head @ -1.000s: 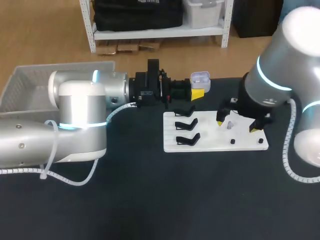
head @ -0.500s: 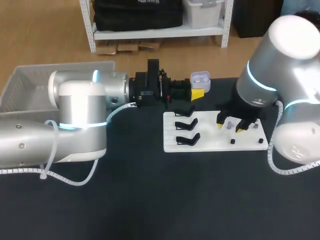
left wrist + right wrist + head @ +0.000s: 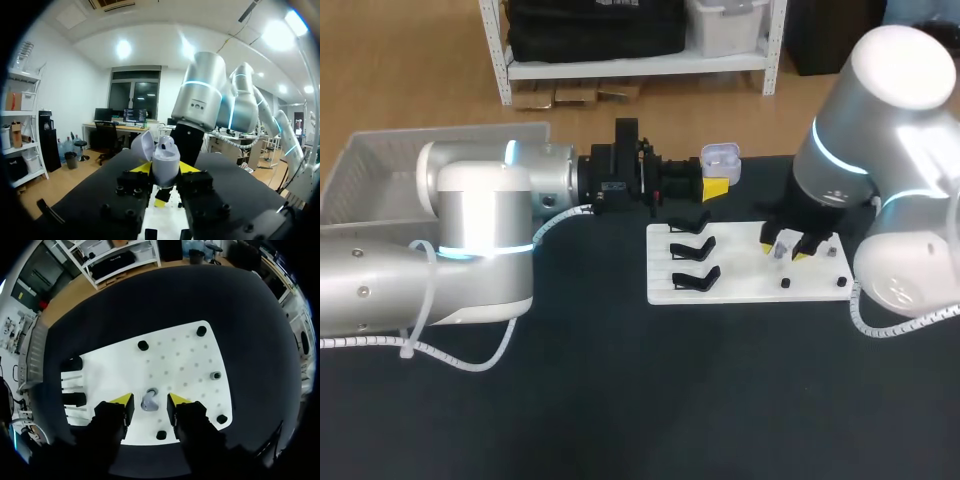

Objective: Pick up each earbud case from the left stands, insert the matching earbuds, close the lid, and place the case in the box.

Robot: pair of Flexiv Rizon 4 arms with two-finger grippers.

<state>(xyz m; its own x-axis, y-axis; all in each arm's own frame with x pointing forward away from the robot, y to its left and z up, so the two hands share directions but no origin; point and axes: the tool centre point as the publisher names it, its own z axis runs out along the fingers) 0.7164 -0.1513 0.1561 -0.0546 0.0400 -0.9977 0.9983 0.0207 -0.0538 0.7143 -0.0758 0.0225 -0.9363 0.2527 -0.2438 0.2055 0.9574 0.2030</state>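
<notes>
Head view: my left gripper (image 3: pixel 716 187) clamps an open case (image 3: pixel 720 156) beyond the board (image 3: pixel 740 285). My right gripper (image 3: pixel 782 248) hangs low over an earbud (image 3: pixel 779 251) on the board. The stands (image 3: pixel 692 250) look bare, and no case shows in the visible part of the box (image 3: pixel 360 160). Left wrist view: the case (image 3: pixel 166 159) sits upright between the fingers, lid up, contents unclear. Right wrist view: spread fingers flank the earbud (image 3: pixel 149 401) without touching it. I judge the work early: earbud to fetch and seat, lid to close, case to box.
</notes>
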